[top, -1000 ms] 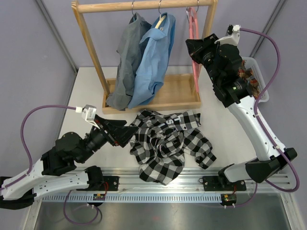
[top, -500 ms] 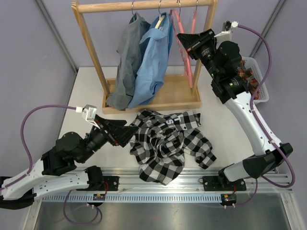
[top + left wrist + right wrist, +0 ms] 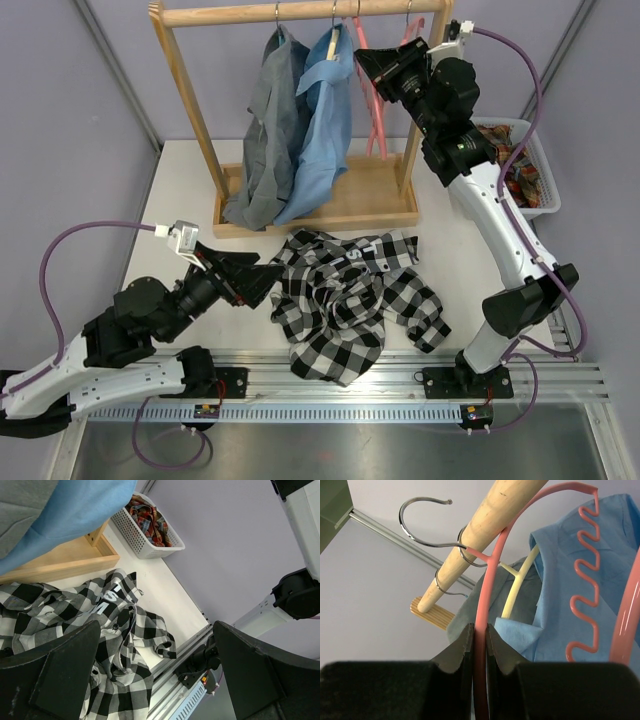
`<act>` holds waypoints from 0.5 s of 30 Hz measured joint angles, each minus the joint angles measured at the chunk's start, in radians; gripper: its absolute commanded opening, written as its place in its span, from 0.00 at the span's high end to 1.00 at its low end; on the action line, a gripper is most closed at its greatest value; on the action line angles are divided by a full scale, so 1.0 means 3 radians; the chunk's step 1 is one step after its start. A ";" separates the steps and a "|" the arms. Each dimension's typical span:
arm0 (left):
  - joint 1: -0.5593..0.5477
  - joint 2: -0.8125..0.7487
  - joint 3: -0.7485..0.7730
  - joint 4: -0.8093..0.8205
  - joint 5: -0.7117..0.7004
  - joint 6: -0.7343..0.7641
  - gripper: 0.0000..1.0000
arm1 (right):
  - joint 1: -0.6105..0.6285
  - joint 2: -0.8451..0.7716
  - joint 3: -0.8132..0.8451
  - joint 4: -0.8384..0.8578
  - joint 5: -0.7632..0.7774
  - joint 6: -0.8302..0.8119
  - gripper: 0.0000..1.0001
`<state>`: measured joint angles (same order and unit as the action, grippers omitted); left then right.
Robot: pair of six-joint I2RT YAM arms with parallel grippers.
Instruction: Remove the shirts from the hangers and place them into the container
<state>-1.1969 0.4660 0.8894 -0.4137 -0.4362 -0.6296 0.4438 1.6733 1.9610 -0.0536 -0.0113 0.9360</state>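
Presently the right gripper (image 3: 480, 631) is pinched nearly shut on the thin round side bar of a pink hanger (image 3: 481, 587). That hanger's wire hook sits over the round wooden rail (image 3: 300, 12) of the rack (image 3: 350, 205), which stands at the table's (image 3: 180, 180) far edge. On the same rail hang a limp grey shirt (image 3: 262, 140) and a smooth blue shirt (image 3: 322, 130), the blue one on a cream hanger (image 3: 517, 591). The checked shirt (image 3: 350, 300), black and white with white lettering, lies crumpled by the middle of the near edge. The left gripper (image 3: 262, 280) is well above the table at the shirt's left side, spread wide and holding nothing. The white lattice-walled basket (image 3: 547, 200) sits at the far right corner, with a plaid cloth (image 3: 147, 517) inside.
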 measured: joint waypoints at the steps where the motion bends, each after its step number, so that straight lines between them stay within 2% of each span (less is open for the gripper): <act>1: 0.0000 -0.0006 0.0000 -0.0010 -0.0006 0.0000 0.01 | 0.0000 0.0027 0.0036 -0.0013 0.0000 0.0000 1.00; 8: 0.0000 -0.0037 0.0000 -0.0046 -0.0033 -0.0001 0.01 | -0.0001 0.0117 0.0144 -0.0089 0.0164 0.0005 1.00; 15: 0.0000 -0.0057 0.0000 -0.0047 -0.0045 -0.0003 0.01 | -0.0045 0.0117 0.0009 -0.0078 0.0276 0.0053 1.00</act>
<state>-1.1969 0.4488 0.8894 -0.4278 -0.4496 -0.6304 0.4305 1.7084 1.9636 -0.0769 0.0715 0.9520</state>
